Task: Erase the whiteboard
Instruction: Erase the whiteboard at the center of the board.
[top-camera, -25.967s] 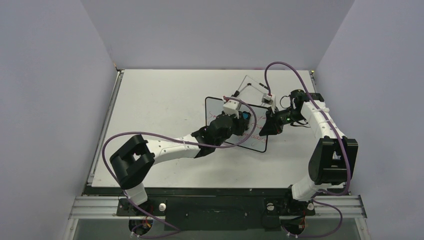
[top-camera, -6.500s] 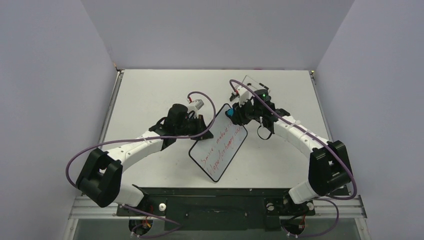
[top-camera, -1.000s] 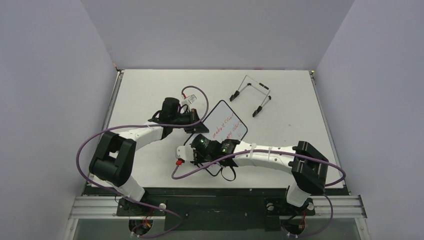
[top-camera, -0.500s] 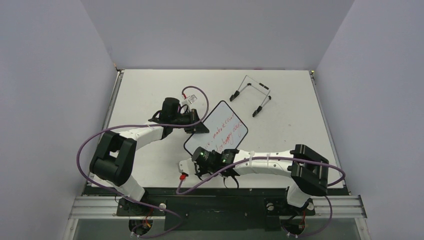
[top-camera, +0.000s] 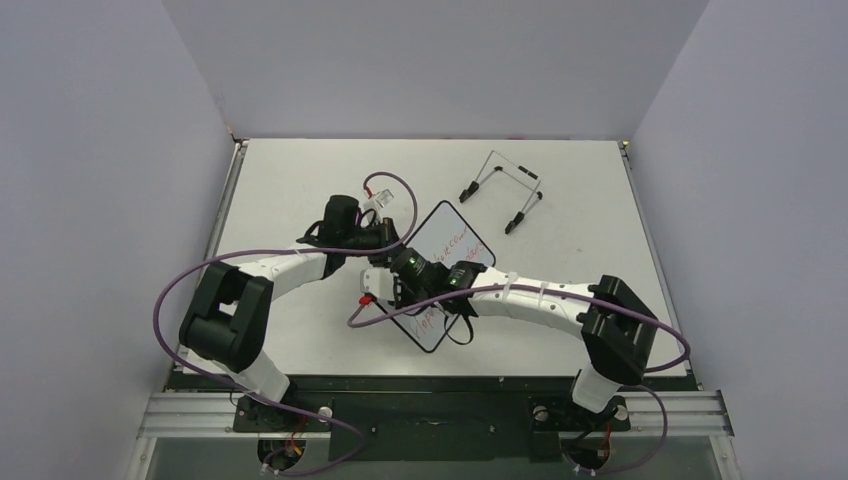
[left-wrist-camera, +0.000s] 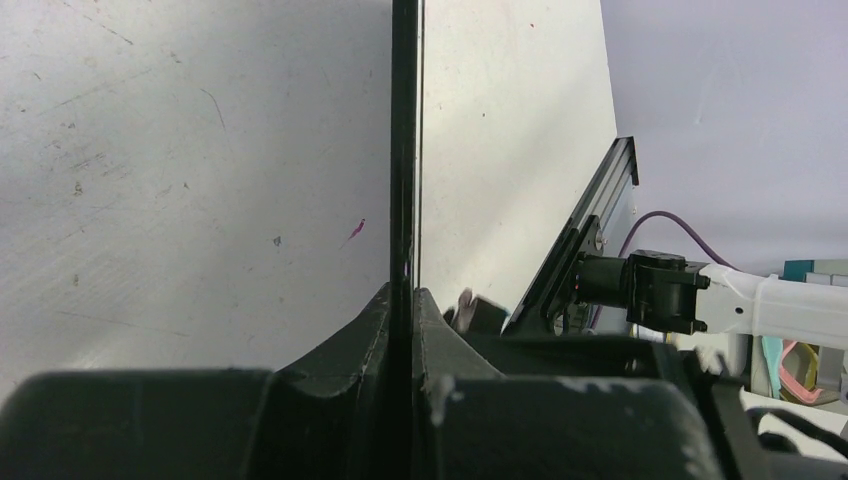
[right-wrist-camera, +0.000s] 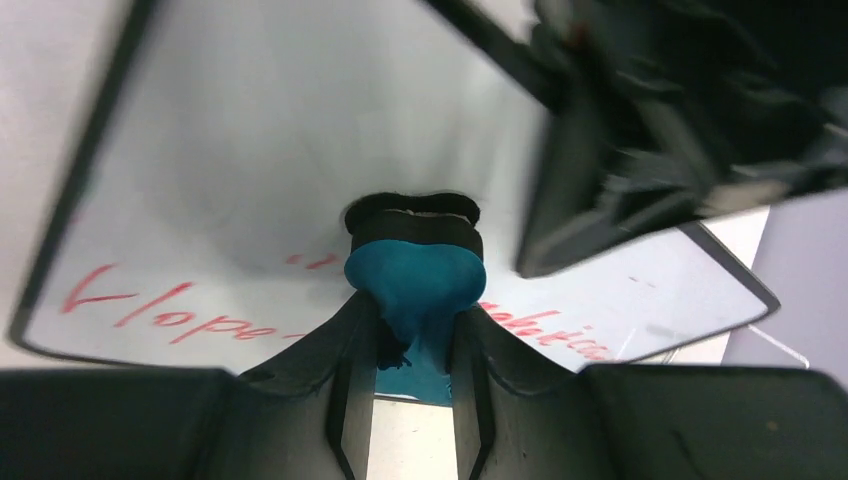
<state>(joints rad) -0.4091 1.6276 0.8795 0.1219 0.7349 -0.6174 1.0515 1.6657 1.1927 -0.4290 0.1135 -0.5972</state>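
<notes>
The whiteboard (top-camera: 453, 236) lies slanted in the middle of the table, with a thin black rim and red handwriting. My left gripper (top-camera: 388, 247) is shut on its left edge; in the left wrist view the board's edge (left-wrist-camera: 404, 150) runs straight up from between the left gripper (left-wrist-camera: 405, 300). My right gripper (top-camera: 408, 277) is shut on a small blue eraser (right-wrist-camera: 415, 272), which presses on the whiteboard (right-wrist-camera: 250, 150). The surface beyond the eraser is white. Red writing (right-wrist-camera: 150, 300) remains near the right gripper (right-wrist-camera: 415, 315) on both sides.
A thin wire easel stand (top-camera: 503, 188) sits on the table behind and to the right of the board. Purple cables (top-camera: 385, 190) loop over both arms. Grey walls close in the table on three sides.
The right gripper has carried the eraser from the board's near end up along it towards the left gripper. The left arm and the board have also moved.
</notes>
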